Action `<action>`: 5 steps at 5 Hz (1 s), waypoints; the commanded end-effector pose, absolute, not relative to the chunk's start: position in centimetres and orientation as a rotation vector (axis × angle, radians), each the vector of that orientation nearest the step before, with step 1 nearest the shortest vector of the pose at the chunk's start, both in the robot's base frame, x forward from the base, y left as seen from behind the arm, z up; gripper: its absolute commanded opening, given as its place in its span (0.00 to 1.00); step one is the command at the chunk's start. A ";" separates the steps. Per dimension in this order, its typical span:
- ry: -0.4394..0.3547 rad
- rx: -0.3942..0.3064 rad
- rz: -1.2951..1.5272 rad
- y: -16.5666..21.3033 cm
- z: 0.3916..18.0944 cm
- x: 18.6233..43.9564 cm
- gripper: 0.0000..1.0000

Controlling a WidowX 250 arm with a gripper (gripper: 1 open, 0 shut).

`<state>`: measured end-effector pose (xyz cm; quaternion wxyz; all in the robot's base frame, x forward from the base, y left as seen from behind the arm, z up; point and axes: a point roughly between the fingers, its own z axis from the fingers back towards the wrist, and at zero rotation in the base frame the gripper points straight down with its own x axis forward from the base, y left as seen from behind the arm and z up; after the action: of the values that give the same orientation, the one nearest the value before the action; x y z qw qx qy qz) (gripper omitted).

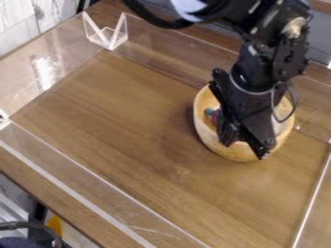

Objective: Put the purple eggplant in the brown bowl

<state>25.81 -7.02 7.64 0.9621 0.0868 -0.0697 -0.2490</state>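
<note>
The brown bowl (210,138) stands on the right side of the wooden table. My black gripper (254,145) points steeply down into it, with its fingers drawn together near the bowl's front wall. Of the purple eggplant, only a small dark bit with a greenish tip (214,119) shows inside the bowl's left side, next to the gripper body. The rest is hidden behind the gripper. Whether the fingers hold the eggplant is hidden too.
A clear plastic wall (77,184) borders the wooden table (116,116) along the left and front. A small clear plastic stand (106,31) sits at the back left. The bowl lies close to the right edge.
</note>
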 end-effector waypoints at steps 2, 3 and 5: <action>-0.164 0.177 -0.513 -7.7 7.0 26.0 0.00; -0.157 0.177 -0.518 -8.0 6.2 25.9 0.00; -0.149 0.178 -0.518 -8.4 5.6 26.3 0.00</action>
<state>25.59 -8.15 4.68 0.9610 0.0890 -0.0538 -0.2561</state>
